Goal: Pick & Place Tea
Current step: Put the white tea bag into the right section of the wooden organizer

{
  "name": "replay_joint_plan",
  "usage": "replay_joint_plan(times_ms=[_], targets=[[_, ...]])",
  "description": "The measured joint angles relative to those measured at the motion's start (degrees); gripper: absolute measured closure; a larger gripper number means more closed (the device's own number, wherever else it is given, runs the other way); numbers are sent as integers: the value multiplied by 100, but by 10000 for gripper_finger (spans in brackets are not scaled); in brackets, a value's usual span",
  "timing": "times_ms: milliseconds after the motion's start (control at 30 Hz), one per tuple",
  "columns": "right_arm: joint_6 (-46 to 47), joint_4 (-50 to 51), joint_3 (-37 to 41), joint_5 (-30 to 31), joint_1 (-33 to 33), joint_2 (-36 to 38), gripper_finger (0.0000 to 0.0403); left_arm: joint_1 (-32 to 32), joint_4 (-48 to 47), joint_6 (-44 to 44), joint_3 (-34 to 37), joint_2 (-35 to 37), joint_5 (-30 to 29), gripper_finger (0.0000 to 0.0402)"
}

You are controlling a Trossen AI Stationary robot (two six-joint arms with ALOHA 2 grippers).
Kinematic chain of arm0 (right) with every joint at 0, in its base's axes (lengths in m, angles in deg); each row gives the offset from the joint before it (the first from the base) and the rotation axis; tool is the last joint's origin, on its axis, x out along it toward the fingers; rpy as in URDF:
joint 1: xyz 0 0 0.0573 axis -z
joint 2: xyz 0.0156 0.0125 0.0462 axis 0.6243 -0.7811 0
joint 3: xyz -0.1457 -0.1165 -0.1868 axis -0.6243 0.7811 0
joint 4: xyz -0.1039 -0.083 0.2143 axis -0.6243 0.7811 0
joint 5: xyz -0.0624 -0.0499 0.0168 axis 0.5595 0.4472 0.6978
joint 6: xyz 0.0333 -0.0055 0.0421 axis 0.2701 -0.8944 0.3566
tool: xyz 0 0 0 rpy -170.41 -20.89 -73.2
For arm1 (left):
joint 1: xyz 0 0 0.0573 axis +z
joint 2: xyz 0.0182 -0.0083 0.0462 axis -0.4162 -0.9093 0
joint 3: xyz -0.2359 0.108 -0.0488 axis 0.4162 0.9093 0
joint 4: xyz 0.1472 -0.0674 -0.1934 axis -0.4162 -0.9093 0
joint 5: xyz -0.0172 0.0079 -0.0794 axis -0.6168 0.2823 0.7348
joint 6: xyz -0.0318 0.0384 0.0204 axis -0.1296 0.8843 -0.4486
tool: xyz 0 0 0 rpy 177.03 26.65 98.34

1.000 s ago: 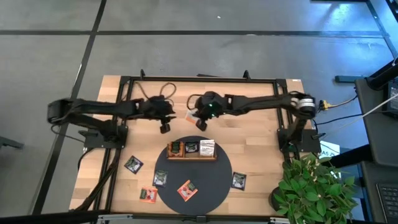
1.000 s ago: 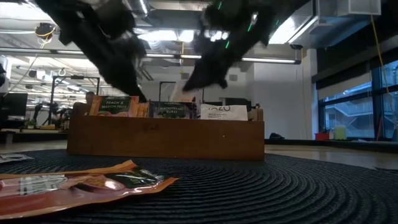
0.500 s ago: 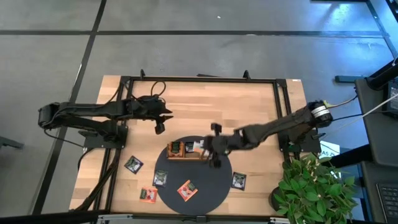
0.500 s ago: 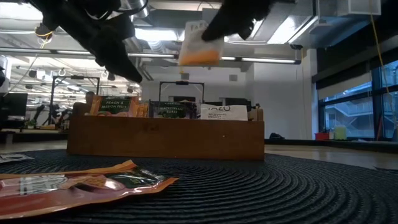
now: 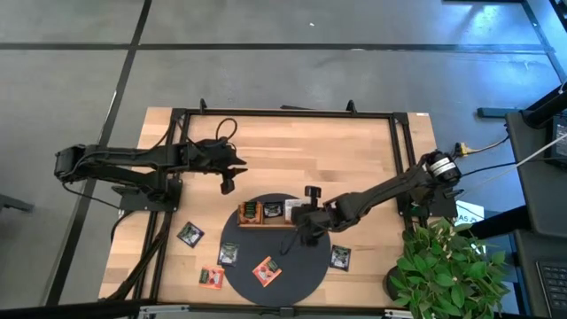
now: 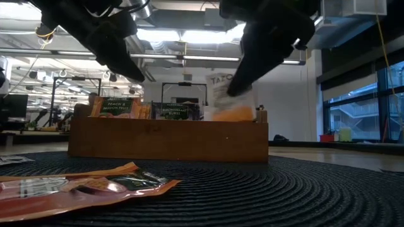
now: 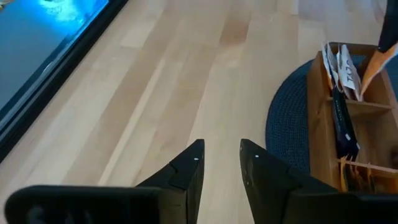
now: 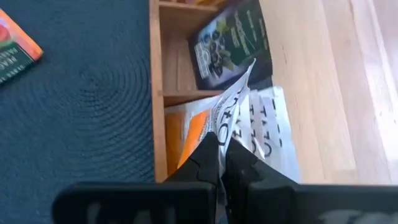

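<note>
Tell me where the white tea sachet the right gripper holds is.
High view: white sachet hangs in right gripper above the tray's right-end compartment, beside the black sachets.

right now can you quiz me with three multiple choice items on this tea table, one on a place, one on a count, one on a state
1. Where is the right gripper?
A. over the white-sachet end of the wooden tray
B. over bare wood beside the plant
C. off the table

2. How many compartments does the tray have?
A. two
B. three
C. five

3. What state are the right gripper's fingers in?
A. wide open and empty
B. shut on a white and orange sachet
C. shut on a black sachet

Answers:
1 A: the high view puts it at the tray's end on the round mat.
2 B: the left wrist view shows two dividers.
3 B: the right wrist view shows the sachet pinched between them.
</note>
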Motion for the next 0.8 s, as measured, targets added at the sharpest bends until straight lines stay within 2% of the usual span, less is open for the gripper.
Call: replay_joint_plan(times_ms=[233,367,500,800], targets=[[-69,-126,-7,0,0,-313,393,2,66,7,-7,0,-7,302],[-170,-118,-7,38,2,-485,380,2,66,7,-7,0,-7,302],[-149,-96,-7,254,2,-535,346,2,66,8,-7,0,-7,302],[-162,3,-7,278,7,-534,241,2,63,9,-7,0,-7,302]])
